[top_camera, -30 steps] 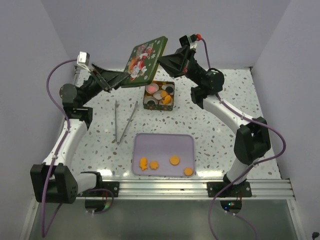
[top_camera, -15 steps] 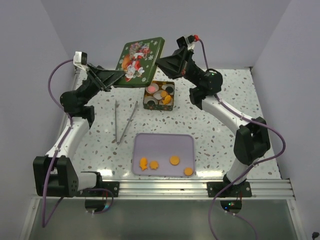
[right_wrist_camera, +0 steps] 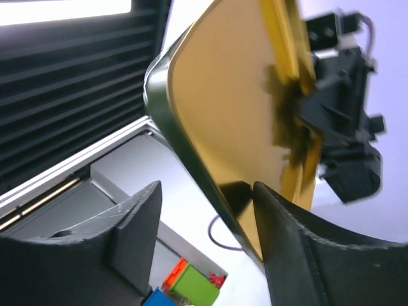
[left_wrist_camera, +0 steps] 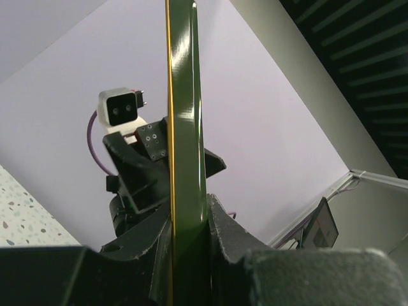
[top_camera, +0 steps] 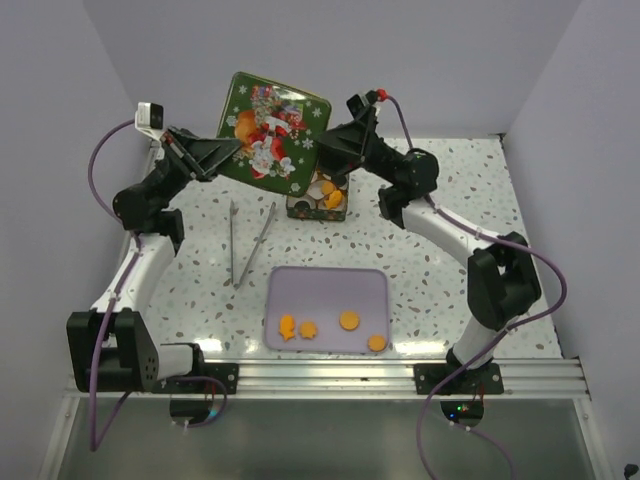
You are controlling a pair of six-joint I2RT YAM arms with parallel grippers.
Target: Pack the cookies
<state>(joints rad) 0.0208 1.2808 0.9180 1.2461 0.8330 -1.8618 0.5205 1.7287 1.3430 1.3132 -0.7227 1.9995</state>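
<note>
Packing looks only partly done. Four orange cookies (top_camera: 349,320) lie on the lavender tray (top_camera: 325,288), which sits nearer the arm bases than the open tin (top_camera: 316,213). At least one more orange piece shows inside the tin, but the raised lid hides part of its contents. The green Christmas-printed lid (top_camera: 268,130) hangs steeply tilted, well above the tin and to its left. The left gripper (top_camera: 224,156) is clamped tight on the lid's edge on the side away from the tin. The right gripper (top_camera: 322,150), directly above the tin, has its jaws parted around the opposite edge; a gap shows on one side, so it is not pinching the lid. Metal tongs (top_camera: 250,238) lie on the table left of the tin. As I judge it, the tray cookies have yet to go into the tin, and after that the lid needs seating.
</note>
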